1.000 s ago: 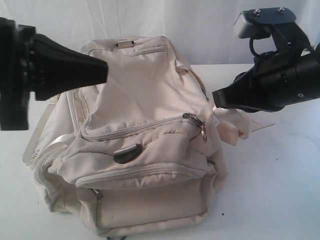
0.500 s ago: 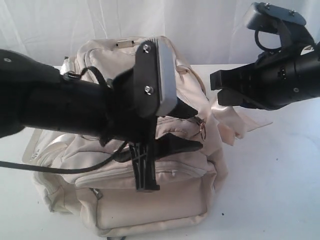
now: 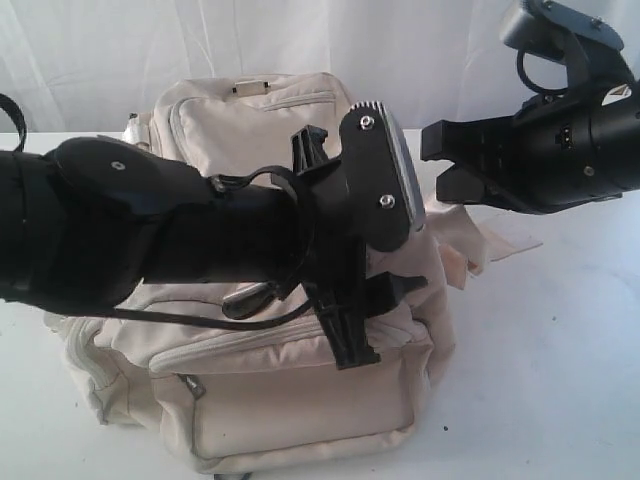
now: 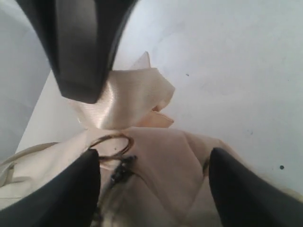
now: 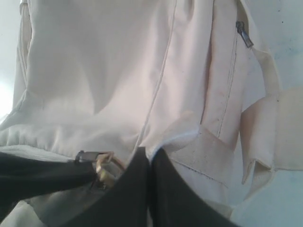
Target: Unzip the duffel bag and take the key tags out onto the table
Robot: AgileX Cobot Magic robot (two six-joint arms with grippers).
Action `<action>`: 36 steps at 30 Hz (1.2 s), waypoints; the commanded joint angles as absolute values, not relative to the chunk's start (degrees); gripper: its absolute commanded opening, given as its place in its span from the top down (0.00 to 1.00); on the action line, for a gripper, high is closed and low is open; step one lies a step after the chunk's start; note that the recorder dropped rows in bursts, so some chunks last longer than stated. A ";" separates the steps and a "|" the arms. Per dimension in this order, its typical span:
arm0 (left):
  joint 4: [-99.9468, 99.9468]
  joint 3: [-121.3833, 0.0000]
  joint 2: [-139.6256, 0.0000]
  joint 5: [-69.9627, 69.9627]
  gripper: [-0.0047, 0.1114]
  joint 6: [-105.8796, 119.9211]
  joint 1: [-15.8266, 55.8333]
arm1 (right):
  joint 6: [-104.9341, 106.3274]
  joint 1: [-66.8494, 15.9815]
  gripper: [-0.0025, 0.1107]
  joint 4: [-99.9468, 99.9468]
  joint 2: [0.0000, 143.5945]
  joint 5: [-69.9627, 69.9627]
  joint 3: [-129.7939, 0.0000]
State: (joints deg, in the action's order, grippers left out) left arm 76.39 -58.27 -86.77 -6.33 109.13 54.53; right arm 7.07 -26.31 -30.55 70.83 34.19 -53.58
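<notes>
The cream duffel bag (image 3: 250,130) lies on the white table (image 3: 560,350), and its zips look shut. My left gripper (image 3: 395,287) reaches across the bag to its right end. In the left wrist view this gripper (image 4: 154,153) is open, and its black fingers (image 4: 80,189) straddle a dark zip pull with a brass ring (image 4: 111,144). My right gripper (image 3: 432,160) hovers just above and to the right of that spot. Its fingers are pressed together (image 5: 149,153) on a pinch of cream fabric. The key tags are out of view.
A shiny cream webbing strap (image 4: 128,94) is bunched on the table beside the bag's right end (image 3: 465,240). The left arm's black body (image 3: 150,240) covers most of the bag's top. A white curtain hangs behind the table.
My left arm has swung in from the left across the bag, bringing its gripper down over the zip pull. The right gripper has risen a little.
</notes>
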 commanded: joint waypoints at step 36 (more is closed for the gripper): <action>97.45 -68.55 -88.36 25.55 0.96 74.36 27.31 | 7.17 -26.25 0.98 -31.16 69.80 33.36 -54.17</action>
State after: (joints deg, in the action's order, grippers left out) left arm 98.74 -69.61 -87.25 3.11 88.80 36.36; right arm 7.07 -26.31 -30.65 70.72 34.29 -53.58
